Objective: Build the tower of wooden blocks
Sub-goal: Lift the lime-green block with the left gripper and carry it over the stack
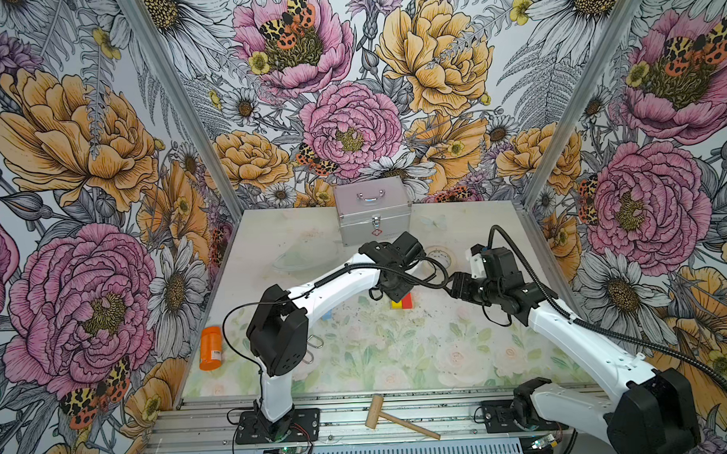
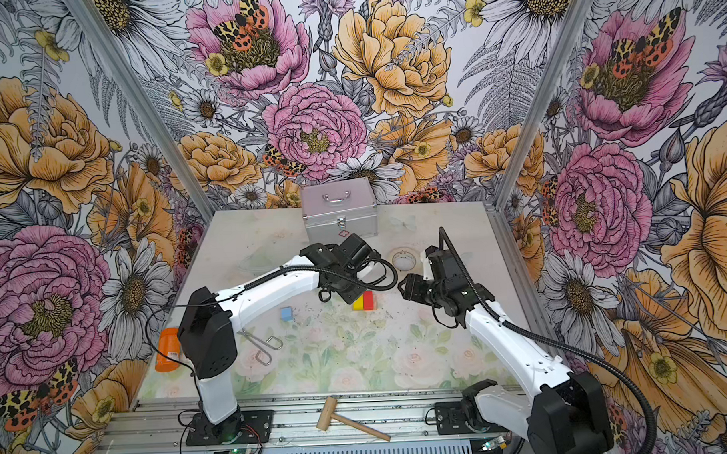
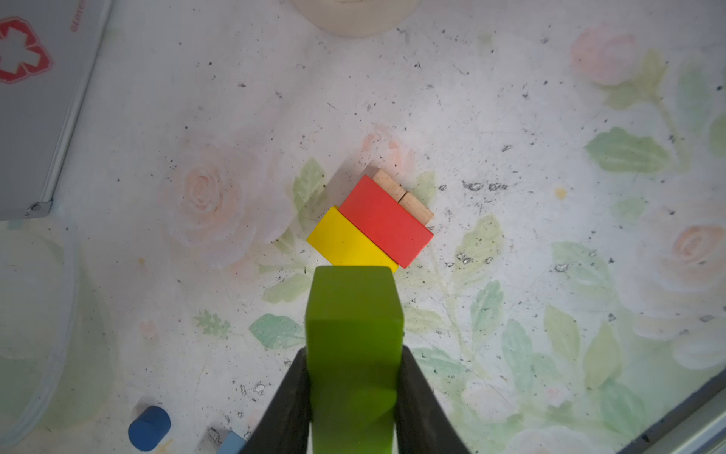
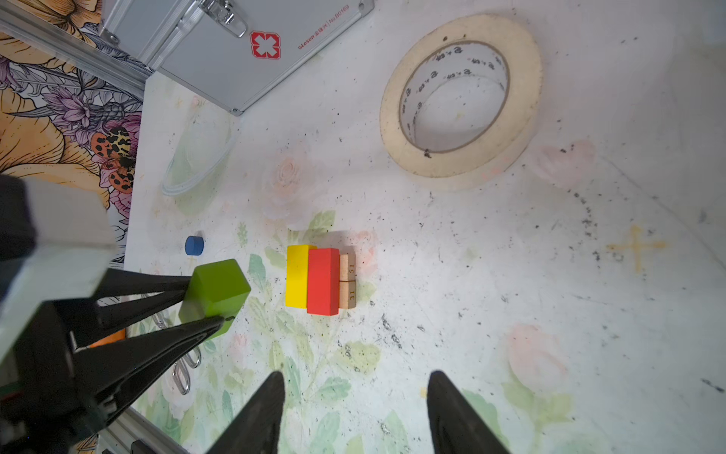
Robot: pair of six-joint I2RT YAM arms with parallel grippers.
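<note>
The left pincer (image 3: 353, 355) grips the green bar (image 3: 353, 302) near the tower (image 3: 385, 220); the right pincer (image 4: 356, 376) stands open, empty.

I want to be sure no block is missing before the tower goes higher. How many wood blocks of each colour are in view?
Tan bars: 2
Red bar: 1
Yellow bar: 1
Green bar: 1
Light blue cube: 1
Dark blue cylinder: 1
Total: 7
</note>
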